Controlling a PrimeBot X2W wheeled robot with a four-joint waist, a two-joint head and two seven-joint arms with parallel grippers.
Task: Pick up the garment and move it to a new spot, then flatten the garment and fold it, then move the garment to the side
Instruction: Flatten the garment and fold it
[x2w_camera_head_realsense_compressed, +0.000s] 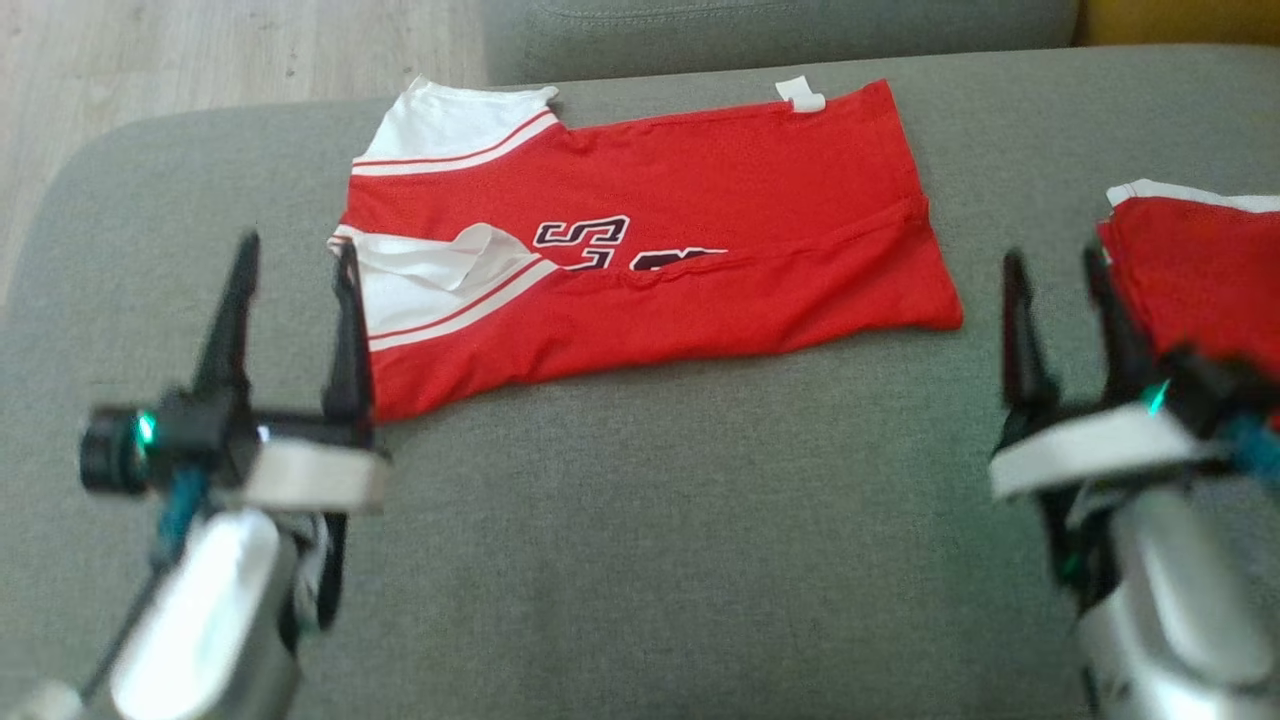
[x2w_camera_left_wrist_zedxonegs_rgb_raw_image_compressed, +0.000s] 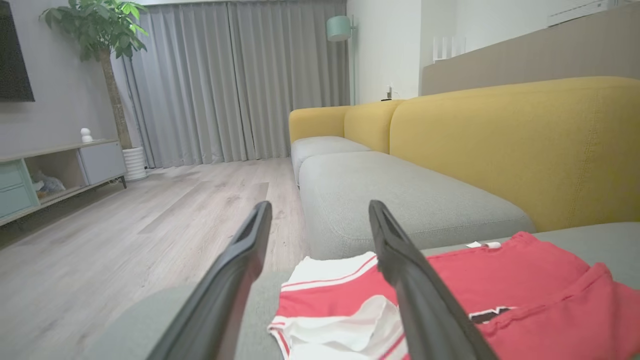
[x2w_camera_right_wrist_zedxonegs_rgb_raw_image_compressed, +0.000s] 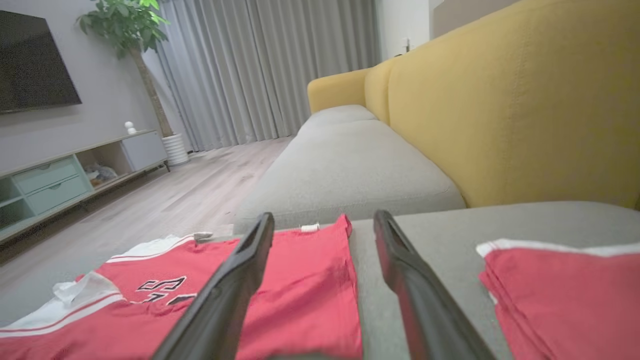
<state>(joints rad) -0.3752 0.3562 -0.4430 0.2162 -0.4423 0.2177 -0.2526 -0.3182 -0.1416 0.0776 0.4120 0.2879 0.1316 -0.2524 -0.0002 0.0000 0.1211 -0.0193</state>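
- Left pincer (x2w_camera_head_realsense_compressed: 296, 248) stands wide and empty at the garment's (x2w_camera_head_realsense_compressed: 700, 200) white-sleeved left edge. Right pincer (x2w_camera_head_realsense_compressed: 1055, 256), equally wide and empty, hovers off the garment's right end.
- The red garment lies folded on the grey sofa seat (x2w_camera_head_realsense_compressed: 640, 500). A dark "S" reads clearly; the following letters are tucked under the fold.
- A second red folded piece (x2w_camera_head_realsense_compressed: 1200, 270) sits right of the garment.
- The wrist views add a yellow backrest (x2w_camera_left_wrist_zedxonegs_rgb_raw_image_compressed: 525, 140) and curtains (x2w_camera_left_wrist_zedxonegs_rgb_raw_image_compressed: 225, 75) beyond the garment.

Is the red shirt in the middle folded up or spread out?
Partly folded: the shirt has one long flap doubled over, cutting off its letters.
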